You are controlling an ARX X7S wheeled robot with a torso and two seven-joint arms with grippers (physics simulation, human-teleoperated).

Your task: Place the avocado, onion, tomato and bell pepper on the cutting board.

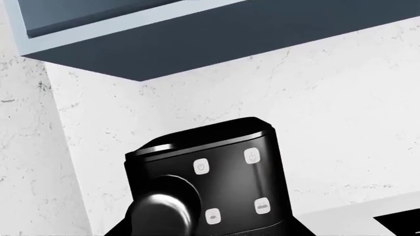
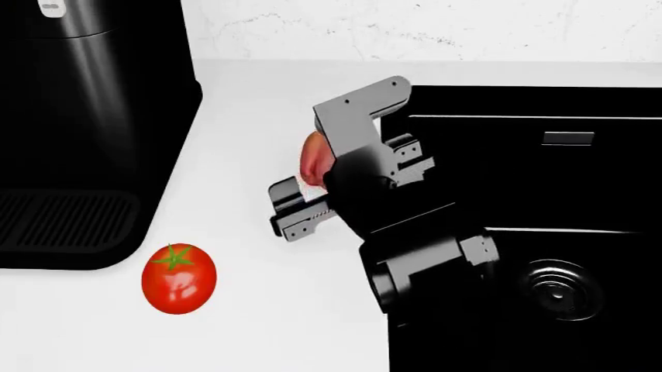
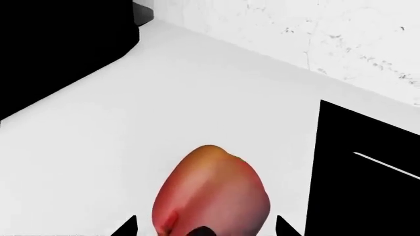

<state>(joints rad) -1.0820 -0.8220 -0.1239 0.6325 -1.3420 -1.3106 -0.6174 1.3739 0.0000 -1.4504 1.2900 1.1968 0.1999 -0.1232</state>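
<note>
Pinkish bell pepper (image 3: 211, 194) between right hand (image 3: 204, 227) fingertips

coffee machine (image 2: 83, 132): black, on white counter (image 2: 248, 325) | sink (image 2: 538, 232): black, with drain (image 2: 559, 291) | wall (image 2: 435, 31): white marble | cabinet (image 1: 196, 34): dark blue, overhead

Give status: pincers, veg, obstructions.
Right pincer around bell pepper, closure unclear. Left pincer out of view. Tomato loose on counter. Nothing blocking.
</note>
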